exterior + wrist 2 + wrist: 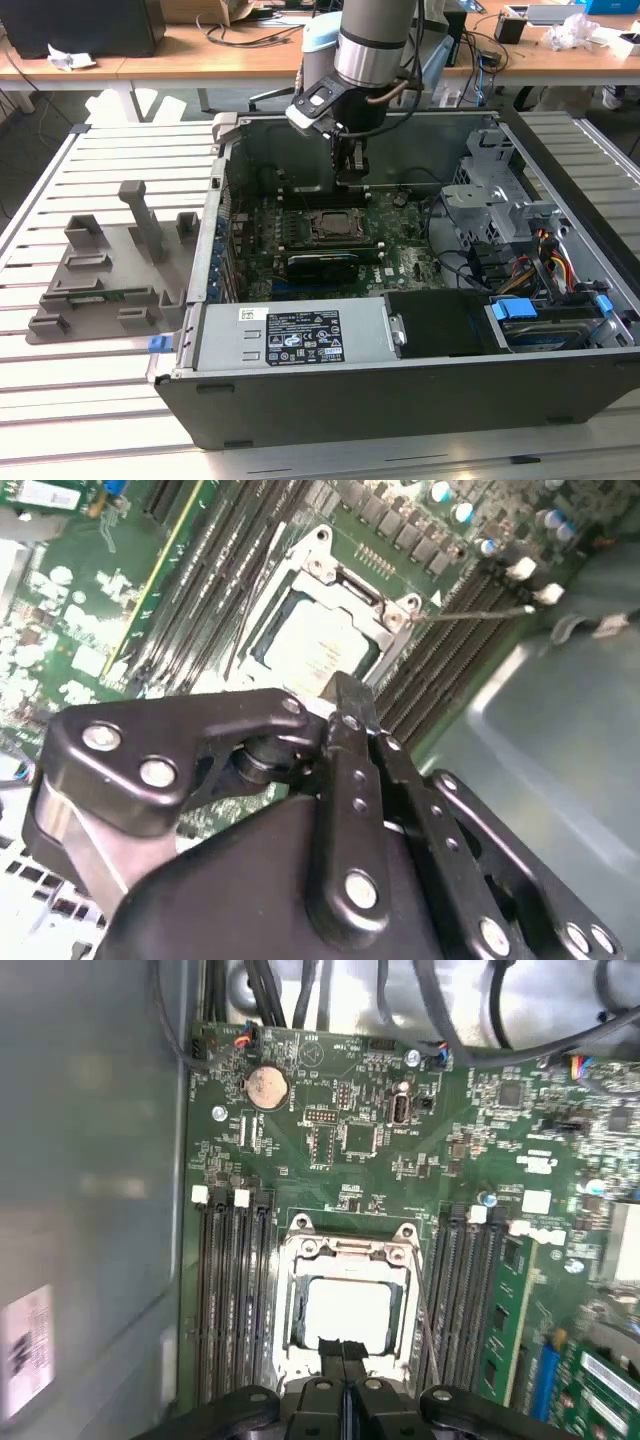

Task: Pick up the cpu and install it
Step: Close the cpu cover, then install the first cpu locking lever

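The cpu (350,1312) lies flat in the motherboard socket (345,1250), its silver-grey top plate showing inside the metal frame; it also appears in the second wrist view (315,645). My gripper (342,1348) hangs just above the socket's edge, its black fingers (345,705) pressed together with nothing between them. In the exterior view the gripper (351,180) stands inside the open computer case (400,400), a little above the socket (335,226).
Memory slots (232,1300) flank the socket on both sides. A thin lever wire (470,610) runs beside the frame. A grey holder tray (110,270) sits on the slatted table at the exterior view's left. Drive cage (490,200) and cables (550,255) fill the case's right.
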Motion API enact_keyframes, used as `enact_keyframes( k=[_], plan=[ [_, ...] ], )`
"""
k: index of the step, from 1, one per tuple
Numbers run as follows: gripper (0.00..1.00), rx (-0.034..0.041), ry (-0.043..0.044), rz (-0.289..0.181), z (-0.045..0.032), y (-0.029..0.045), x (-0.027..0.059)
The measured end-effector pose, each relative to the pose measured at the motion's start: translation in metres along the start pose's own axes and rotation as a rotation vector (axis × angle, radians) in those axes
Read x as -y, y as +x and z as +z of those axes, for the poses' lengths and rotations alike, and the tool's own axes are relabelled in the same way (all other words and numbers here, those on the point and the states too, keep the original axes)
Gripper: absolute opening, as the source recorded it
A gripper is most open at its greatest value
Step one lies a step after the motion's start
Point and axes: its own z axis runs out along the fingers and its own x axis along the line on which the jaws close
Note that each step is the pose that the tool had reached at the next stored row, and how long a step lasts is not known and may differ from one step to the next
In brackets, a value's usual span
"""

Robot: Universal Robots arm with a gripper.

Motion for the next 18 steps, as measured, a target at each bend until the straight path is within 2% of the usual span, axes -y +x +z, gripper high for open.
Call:
enact_keyframes(
  k=[1, 2, 18],
  plan=[
    [0.11, 0.0001, 0.0002, 0.0, -0.0063, 0.0, 0.0008],
    [0.11, -0.0012, -0.0002, 0.0, -0.0067, 0.0001, 0.0008],
    [0.11, -0.0017, -0.0001, -0.007, -0.0069, 0.0001, 0.0008]
  ],
)
